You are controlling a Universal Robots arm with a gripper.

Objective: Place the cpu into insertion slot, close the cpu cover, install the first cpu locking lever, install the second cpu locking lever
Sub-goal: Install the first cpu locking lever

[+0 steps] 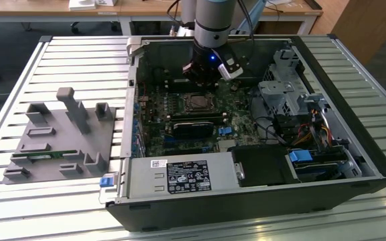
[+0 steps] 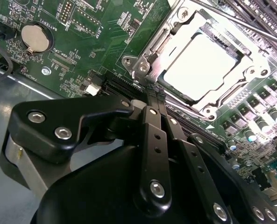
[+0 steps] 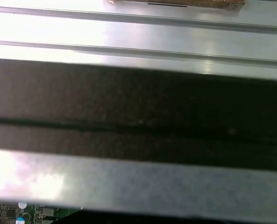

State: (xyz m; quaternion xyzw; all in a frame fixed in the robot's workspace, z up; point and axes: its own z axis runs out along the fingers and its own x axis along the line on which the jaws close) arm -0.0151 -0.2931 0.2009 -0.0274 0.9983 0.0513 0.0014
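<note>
The open computer case (image 1: pixel 354 150) lies on a slatted table. On its green board is the insertion slot (image 1: pixel 196 102). In the second wrist view the cpu (image 2: pixel 204 65) lies flat in the slot, its pale metal top showing through the window of the cpu cover (image 2: pixel 153 50). The cover is down over it. A thin metal locking lever (image 2: pixel 231 19) runs along one side of the socket. My gripper (image 2: pixel 152 97) is shut and empty, its tips right at the socket's corner. In the exterior view the gripper (image 1: pixel 203 76) hangs just behind the slot.
A grey holder block (image 1: pixel 59 135) sits on the table at the exterior view's left. Inside the case are a black card (image 1: pixel 194 128), the power supply (image 1: pixel 179 175) and a drive cage (image 1: pixel 283 95). A coin battery (image 2: pixel 34 38) is on the board.
</note>
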